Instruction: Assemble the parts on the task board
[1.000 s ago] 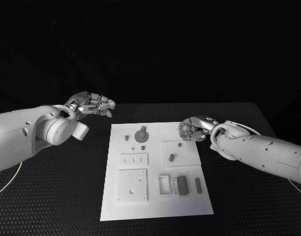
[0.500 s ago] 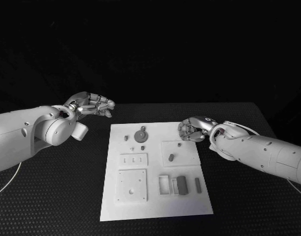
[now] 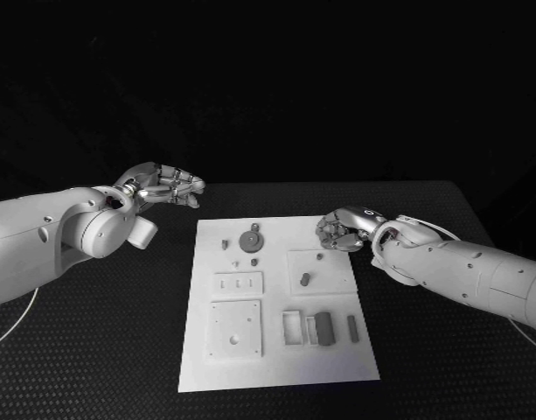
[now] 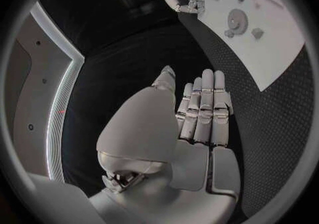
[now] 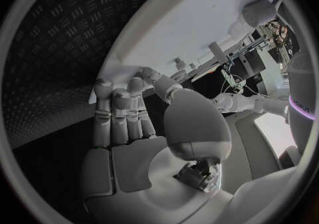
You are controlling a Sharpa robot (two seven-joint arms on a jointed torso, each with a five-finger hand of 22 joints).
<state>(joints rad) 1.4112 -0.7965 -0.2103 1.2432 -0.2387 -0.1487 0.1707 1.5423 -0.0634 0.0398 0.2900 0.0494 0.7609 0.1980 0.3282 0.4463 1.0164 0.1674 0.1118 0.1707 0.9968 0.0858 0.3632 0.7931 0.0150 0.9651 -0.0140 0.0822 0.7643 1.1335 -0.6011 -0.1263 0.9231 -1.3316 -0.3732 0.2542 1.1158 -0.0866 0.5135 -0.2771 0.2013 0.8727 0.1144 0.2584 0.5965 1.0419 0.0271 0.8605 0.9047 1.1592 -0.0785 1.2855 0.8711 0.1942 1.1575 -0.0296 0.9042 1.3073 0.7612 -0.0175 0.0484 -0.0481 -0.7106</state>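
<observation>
Right hand hovers over the far right corner of the task board, fingers apart and gripping nothing. It's the nearer hand to the parts, so probably staging for a first pick.

Left hand sits off the board, above the table beyond the board's far left corner. The left wrist view shows its fingers straight and side by side, thumb spread, nothing held. Reads as parked clear so it doesn't block the right arm's reach.

Parts all lie loose on the board:
- gear near the far edge, small pieces just beside it
- oblong part on the square plate right of centre
- dark block beside a slotted holder near the right edge, slim bar next to it
- switch-like plate and larger square plate along the left edge

Nothing looks seated yet; I'd say assembly hasn't begun. Nearest candidates for the right hand: oblong part or gear.
</observation>
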